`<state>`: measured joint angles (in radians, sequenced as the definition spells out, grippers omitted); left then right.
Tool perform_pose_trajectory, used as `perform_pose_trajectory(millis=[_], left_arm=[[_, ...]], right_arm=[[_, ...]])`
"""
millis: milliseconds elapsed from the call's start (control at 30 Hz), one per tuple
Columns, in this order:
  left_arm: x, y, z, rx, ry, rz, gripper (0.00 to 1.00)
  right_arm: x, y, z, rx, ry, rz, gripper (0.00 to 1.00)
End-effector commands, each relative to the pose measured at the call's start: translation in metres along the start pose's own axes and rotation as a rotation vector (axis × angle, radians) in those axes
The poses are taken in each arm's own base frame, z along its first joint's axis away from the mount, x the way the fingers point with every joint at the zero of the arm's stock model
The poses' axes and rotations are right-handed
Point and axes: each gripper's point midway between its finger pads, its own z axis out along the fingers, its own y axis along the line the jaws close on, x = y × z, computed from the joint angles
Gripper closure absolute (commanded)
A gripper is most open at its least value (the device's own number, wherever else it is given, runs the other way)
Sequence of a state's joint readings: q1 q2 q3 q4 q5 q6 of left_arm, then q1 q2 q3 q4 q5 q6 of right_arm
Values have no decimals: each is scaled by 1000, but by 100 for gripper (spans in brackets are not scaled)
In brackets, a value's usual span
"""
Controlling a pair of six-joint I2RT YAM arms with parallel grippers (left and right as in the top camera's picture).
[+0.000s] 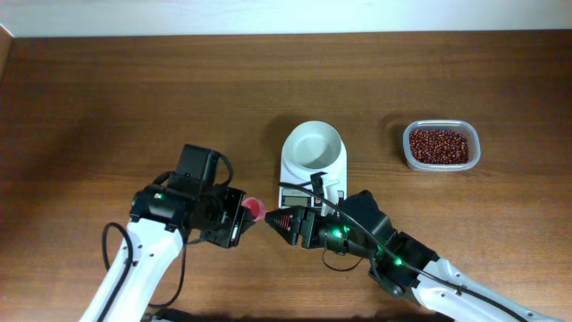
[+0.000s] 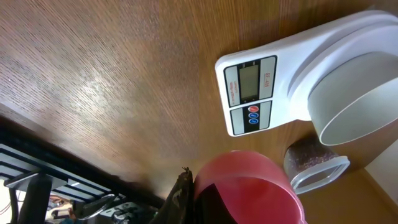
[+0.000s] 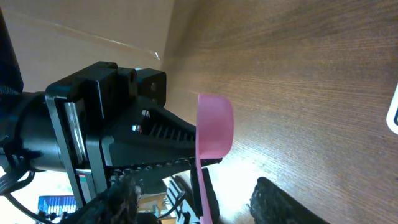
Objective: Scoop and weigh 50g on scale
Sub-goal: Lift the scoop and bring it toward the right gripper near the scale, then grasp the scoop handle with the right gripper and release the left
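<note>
Pink scoop [image 2: 249, 186] is looming right under your left wrist camera. The brown wood bench [image 1: 134, 89] is running back to a pale wall [image 1: 286, 16]. Your left tool [image 1: 243, 215] is clenching the scoop. Your right tool [image 1: 271, 220] is standing part open, its fingers either side of the handle with gaps showing. The scale [image 2: 252, 93] is carrying a white bowl [image 1: 313, 146]. The beans [image 1: 438, 146] are sitting in a clear tub [image 1: 407, 157], well apart from it.

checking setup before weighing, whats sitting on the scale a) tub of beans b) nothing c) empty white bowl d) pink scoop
c, the bowl sits on the scale with nothing in it; the beans are in the tub, apart on the table.
</note>
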<state>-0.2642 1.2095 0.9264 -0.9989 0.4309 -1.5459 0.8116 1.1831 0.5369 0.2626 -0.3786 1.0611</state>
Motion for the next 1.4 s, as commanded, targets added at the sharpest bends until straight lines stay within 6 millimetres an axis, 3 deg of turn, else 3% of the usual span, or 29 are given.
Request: perform_pose_trajectory(millis=[0,200,967,1133,1367], left_arm=[[8,2,0,-3,13,13,100],[6,2,1,-5,-3,15,100],[6,4,1,-12,-3,14,100],[4,5,1,-16,-10,20,100],[4,8,1,-27,-10,57,100]], right_arm=[[1,9,1,-23,12,-15,47],[5,12,1,-36,36,-15,58],[7,13,1,-44,50,-15,85],[4,11,1,-35,33,-15,75],[3,10,1,-30,25,-15,73]])
